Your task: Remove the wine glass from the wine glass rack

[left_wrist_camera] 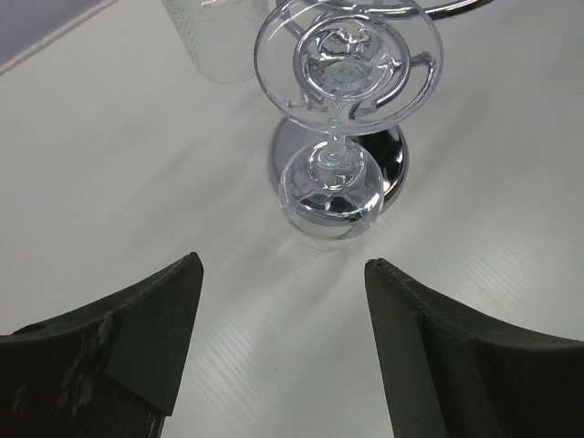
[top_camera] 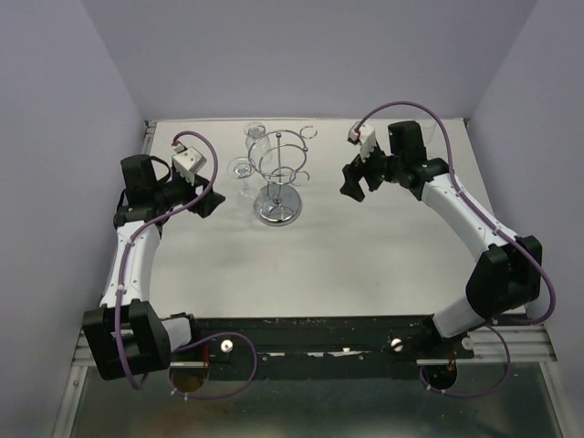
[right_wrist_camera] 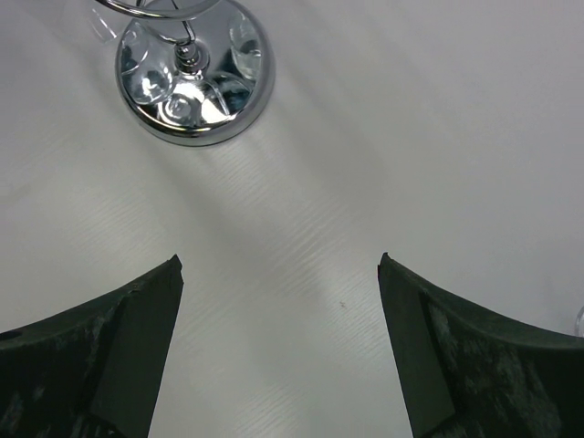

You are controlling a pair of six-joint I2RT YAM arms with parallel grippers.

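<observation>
White table (top_camera: pixel 365 265) between lilac walls (top_camera: pixel 301 55) carries the rack (top_camera: pixel 278 187) with the glass (left_wrist_camera: pixel 330 182) hung bowl-down on its left side; left gripper (left_wrist_camera: pixel 281 274), facing it, and right gripper (right_wrist_camera: pixel 278 265) both gape empty, so the step looks like approach, the left next needing to close on the glass and slide it free.

The wine glass rack (right_wrist_camera: pixel 196 100) is polished chrome, the table (top_camera: pixel 365 265) matt white.
</observation>
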